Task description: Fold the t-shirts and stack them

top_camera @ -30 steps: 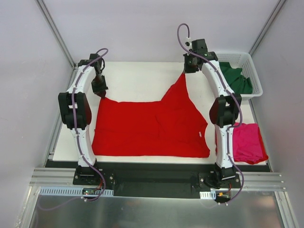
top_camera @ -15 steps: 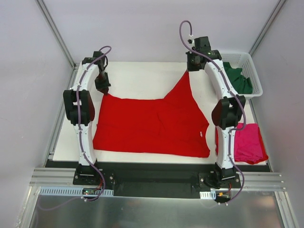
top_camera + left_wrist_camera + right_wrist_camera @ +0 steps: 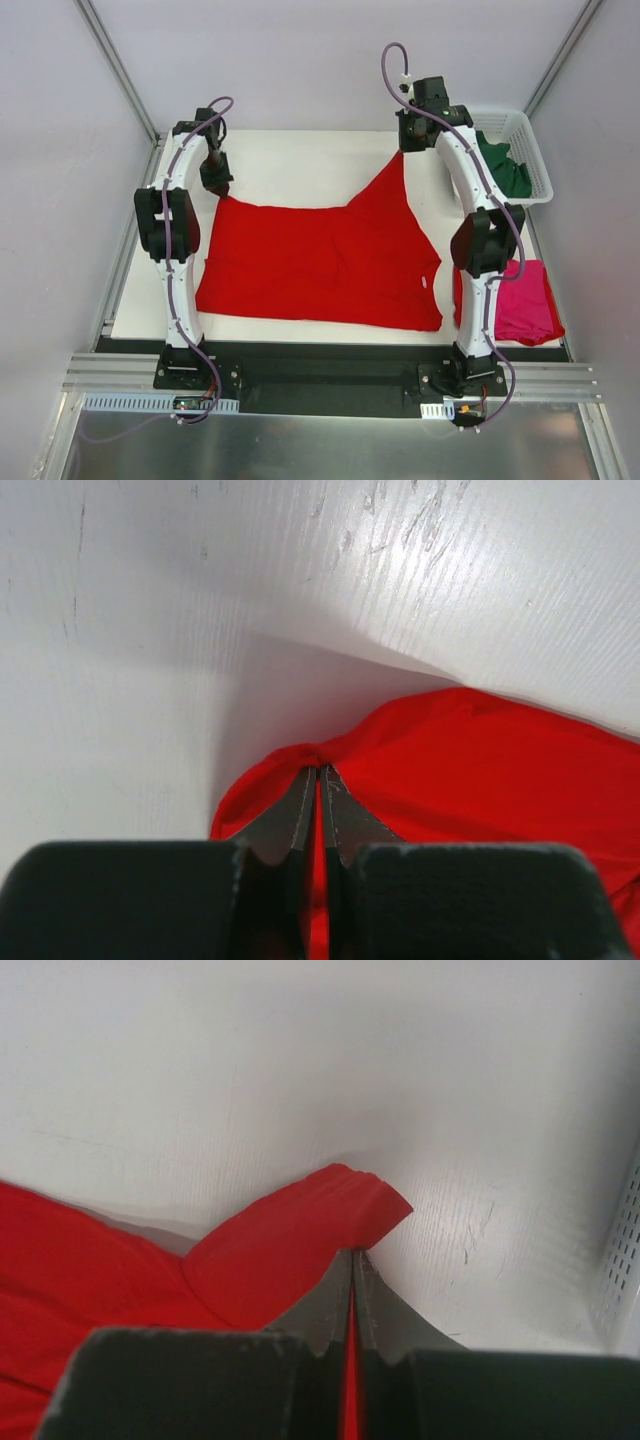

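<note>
On the table [image 3: 290, 168], left pincer [image 3: 217, 187] and right pincer [image 3: 404, 150] pinch red t-shirt [image 3: 320, 265] corners.

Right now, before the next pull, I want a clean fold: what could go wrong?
The left gripper and right gripper each pinch only a thin edge of the red t-shirt; it may slip free. The right corner sits farther back than the left, so the fold may skew. The right gripper hangs near the white basket and might nudge it.
</note>
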`<state>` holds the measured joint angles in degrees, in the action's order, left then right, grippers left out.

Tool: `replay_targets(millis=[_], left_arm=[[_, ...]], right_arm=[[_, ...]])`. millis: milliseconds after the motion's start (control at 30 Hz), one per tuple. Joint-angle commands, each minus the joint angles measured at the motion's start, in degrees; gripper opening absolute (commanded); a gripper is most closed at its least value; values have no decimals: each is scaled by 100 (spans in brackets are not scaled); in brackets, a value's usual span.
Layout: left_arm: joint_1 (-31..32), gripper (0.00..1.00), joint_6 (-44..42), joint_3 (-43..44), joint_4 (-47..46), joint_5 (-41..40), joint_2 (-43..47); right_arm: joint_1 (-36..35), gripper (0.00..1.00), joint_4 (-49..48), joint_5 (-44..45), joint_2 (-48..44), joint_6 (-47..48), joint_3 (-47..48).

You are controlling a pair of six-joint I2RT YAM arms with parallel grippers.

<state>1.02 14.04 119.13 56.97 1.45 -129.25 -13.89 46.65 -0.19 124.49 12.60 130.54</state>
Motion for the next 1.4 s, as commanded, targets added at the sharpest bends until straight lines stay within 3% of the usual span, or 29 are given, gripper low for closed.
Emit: replay_targets(millis=[0,733,1367], left_arm=[[-66,0,28,67,60,127,383],[-216,0,2,-426,51,118,1332],[-216,0,-24,-1181,-37,-66,2123]], right_arm=[[35,1,19,71,-548,58,-116],[-263,1,177,414,-1787,348,-1364],[-325,1,713,836,-2604,436,-1742]])
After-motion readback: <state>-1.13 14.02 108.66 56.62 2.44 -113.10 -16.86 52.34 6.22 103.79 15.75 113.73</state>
